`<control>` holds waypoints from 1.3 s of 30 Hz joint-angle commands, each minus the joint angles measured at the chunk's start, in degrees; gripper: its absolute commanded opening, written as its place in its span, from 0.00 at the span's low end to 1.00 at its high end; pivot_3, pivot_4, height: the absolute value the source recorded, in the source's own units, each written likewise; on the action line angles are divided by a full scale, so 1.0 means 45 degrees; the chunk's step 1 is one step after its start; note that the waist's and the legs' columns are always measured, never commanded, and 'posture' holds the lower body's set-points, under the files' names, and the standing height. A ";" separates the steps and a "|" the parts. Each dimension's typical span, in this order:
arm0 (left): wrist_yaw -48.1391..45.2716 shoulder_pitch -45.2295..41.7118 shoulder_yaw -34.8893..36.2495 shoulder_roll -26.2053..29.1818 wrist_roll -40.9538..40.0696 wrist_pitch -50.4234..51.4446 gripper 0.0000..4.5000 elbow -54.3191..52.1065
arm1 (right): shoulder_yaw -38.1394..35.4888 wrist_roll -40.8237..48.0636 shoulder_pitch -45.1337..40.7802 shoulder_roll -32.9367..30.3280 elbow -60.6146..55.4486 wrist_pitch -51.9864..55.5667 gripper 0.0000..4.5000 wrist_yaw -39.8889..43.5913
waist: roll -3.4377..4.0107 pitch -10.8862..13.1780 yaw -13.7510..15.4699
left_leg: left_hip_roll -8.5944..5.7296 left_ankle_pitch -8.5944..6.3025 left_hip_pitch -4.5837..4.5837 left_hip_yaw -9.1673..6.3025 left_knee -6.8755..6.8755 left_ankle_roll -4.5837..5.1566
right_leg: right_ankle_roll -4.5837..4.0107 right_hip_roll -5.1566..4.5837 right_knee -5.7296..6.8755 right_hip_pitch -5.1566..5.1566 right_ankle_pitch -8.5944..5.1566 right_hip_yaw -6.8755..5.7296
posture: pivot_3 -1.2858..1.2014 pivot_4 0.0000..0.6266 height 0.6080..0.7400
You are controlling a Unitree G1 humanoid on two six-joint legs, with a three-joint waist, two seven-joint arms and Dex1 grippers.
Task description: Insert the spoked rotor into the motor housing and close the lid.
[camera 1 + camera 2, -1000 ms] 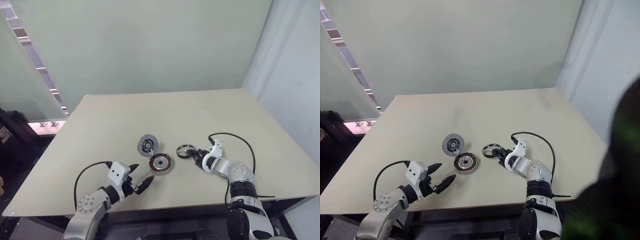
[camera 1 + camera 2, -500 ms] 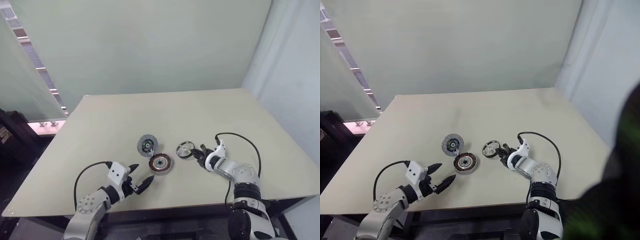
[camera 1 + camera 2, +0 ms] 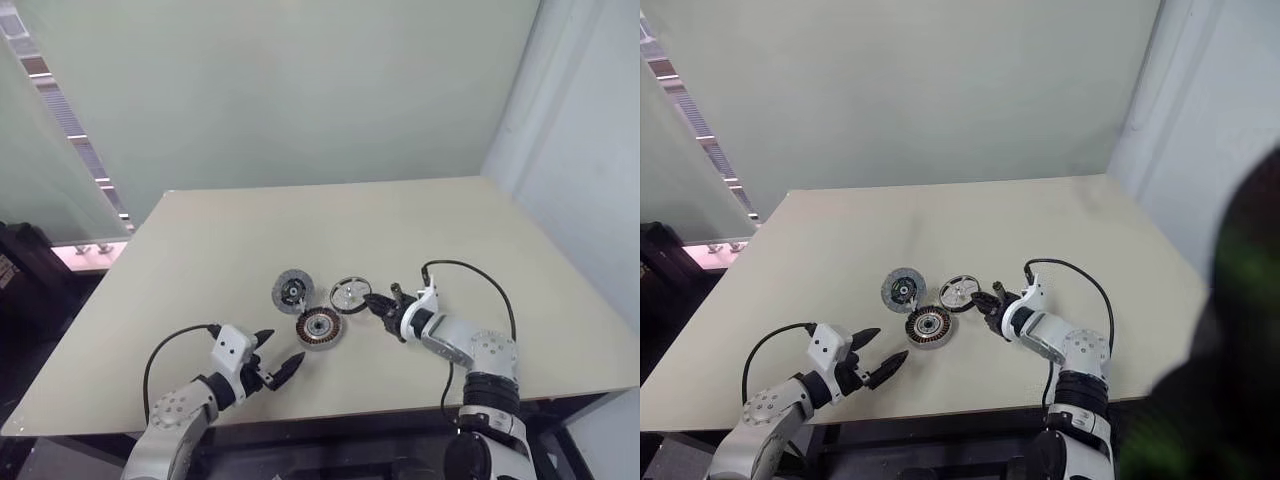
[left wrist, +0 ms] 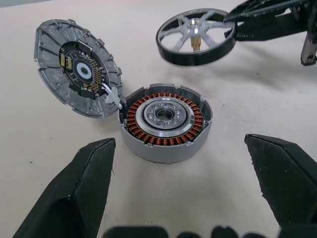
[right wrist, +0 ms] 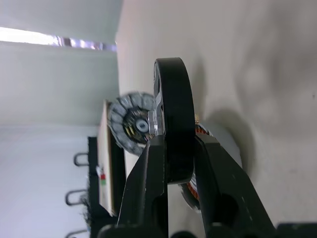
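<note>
The spoked rotor (image 3: 350, 294), a dark ring with silver spokes, hangs just above the table, and my right gripper (image 3: 372, 301) is shut on its rim from the right. The motor housing (image 3: 319, 327), with copper windings around a silvery centre, rests on the table below and to the left of the rotor. Its grey lid (image 3: 292, 290) stands open, hinged back at the housing's far left edge. My left gripper (image 3: 277, 357) is open near the table's front edge, its fingers (image 4: 81, 188) either side of the housing (image 4: 166, 121) but short of it.
The tan table (image 3: 250, 240) stretches wide behind the parts. A black cable (image 3: 470, 275) loops from my right wrist over the table. A pale wall rises behind, and glass panels stand at the far left.
My right gripper closed on the spoked rotor, lifted it off the table and carried it left toward the housing, tilting it. The left gripper stayed still.
</note>
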 commanded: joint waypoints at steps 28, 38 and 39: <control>0.0095 0.0202 0.0293 0.0076 -0.0192 -0.0049 1.00 -0.0503 | 0.3477 0.0503 0.0706 0.2050 0.0647 -0.1268 0.09 0.0012 | 0.0002 0.0000 0.0005 | 0.0026 -0.0017 -0.0055 -0.0016 -0.0030 0.0024 | 0.0003 0.0041 -0.0113 -0.0010 0.0003 0.0004 | 0.52 0.00 1.00; 0.0114 0.0177 0.0253 0.0079 -0.0181 -0.0084 1.00 -0.0463 | 0.4345 0.0265 0.0719 0.1551 0.0297 -0.1736 0.39 0.0402 | 0.0002 0.0000 -0.0033 | 0.0071 -0.0017 -0.0050 -0.0011 -0.0029 0.0024 | 0.0002 0.0082 -0.0114 -0.0012 0.0003 0.0006 | 0.52 0.00 1.00; 0.0110 0.0153 0.0236 0.0075 -0.0175 -0.0083 1.00 -0.0446 | 0.4336 0.0281 0.0699 0.1516 0.0210 -0.1828 0.47 0.0334 | 0.0002 0.0000 -0.0033 | 0.0071 -0.0017 -0.0051 -0.0013 -0.0030 0.0024 | 0.0001 0.0083 -0.0114 -0.0012 0.0003 0.0005 | 0.52 0.00 1.00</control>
